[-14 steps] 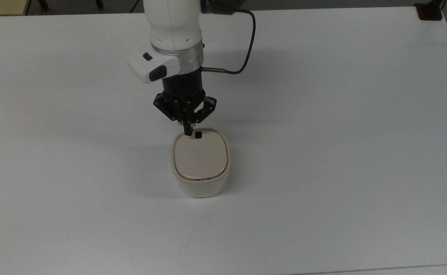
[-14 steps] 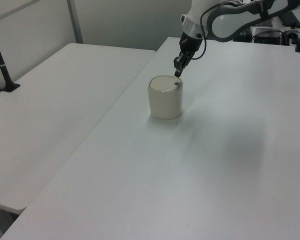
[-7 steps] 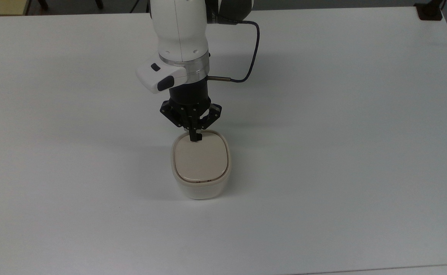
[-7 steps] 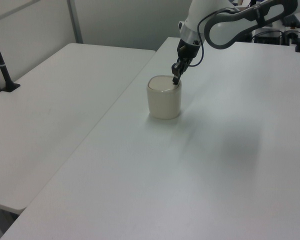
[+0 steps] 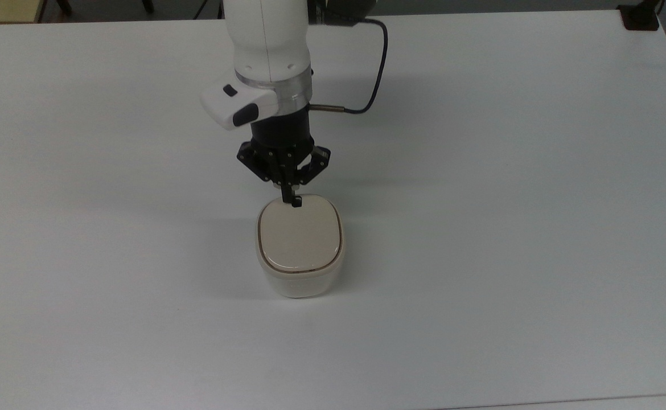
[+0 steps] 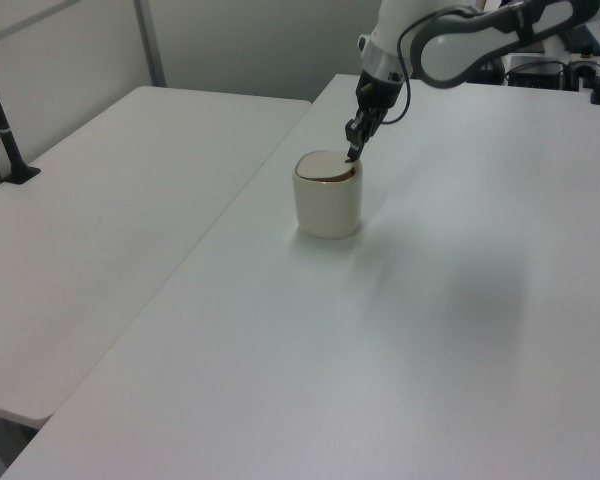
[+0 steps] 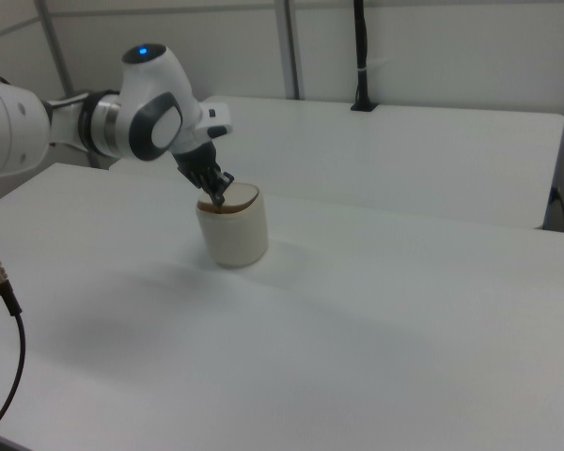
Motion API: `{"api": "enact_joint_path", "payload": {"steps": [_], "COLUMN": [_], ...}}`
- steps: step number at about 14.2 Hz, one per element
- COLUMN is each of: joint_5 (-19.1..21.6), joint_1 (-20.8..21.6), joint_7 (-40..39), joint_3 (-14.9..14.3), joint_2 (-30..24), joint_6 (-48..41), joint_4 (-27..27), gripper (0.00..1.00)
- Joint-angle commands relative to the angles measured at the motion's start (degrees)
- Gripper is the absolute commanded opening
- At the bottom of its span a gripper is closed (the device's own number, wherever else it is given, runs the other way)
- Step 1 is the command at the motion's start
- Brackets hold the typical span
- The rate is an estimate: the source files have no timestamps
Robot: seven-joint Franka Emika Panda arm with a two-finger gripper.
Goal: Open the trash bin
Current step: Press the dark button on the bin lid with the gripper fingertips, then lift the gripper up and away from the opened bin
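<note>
**Gripper pressing at the bin's latch edge**

In the left view, a black post (image 6: 0, 115) is standing at the left on a neighbouring desk (image 6: 130, 200). The trash bin (image 6: 328, 205) is sitting upright toward the far middle of the main desk (image 6: 430, 330), with open surface on every side of it. Seen in the top view, the trash bin (image 5: 299, 256) is lying just below the arm, its beige lid (image 5: 299, 236) facing up, and the gripper (image 5: 295, 202) is hanging over the lid's far edge with its fingers clenched together into one narrow tip, grasping nothing. That tip is covering the spot where a release button would sit; whether it is touching the lid cannot be told.

In the right view, the lid (image 7: 233, 199) is appearing tilted, with a dark gap under the edge next to the gripper (image 7: 216, 199), so the latch is probably letting go. The step in hand looks like the press on the release. The next move is likely calling for a lift straight up and back, giving the lid room to swing on its hinge.

Further right in the top view, a dark cable (image 5: 375, 68) is looping off the wrist, well above the bin. Nothing is standing in the way; the only risk I can judge is the tip itself blocking the rising lid.
</note>
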Motion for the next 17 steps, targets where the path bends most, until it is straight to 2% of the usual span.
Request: {"api": "enact_joint_path", "payload": {"steps": [1,2,4,5,6,13,16,17], "joint_5": [0.71,0.71,0.62,0.62,0.54,0.8,0.8,0.8], "joint_1": [-1.18,-1.35,-1.79,-1.88,-1.88,-1.8,-1.45,-0.4], "joint_7": [0.38,0.38,0.64,0.73,0.64,0.11,-1.03,-2.6], "joint_3": [0.13,0.13,0.13,0.04,0.04,-0.75,-1.1,-2.32], "joint_2": [-5.61,-6.75,-9.13,-10.36,-11.59,-18.54,-19.16,-19.16], "joint_6": [-11.99,-14.81,-19.3,-21.49,-23.78,-36.52,-36.63,-36.37], "joint_4": [1.93,2.37,2.73,2.9,2.99,2.55,1.67,1.67], "gripper": [0.43,0.65,0.91,0.97,1.0,1.0,1.0,1.0]}}
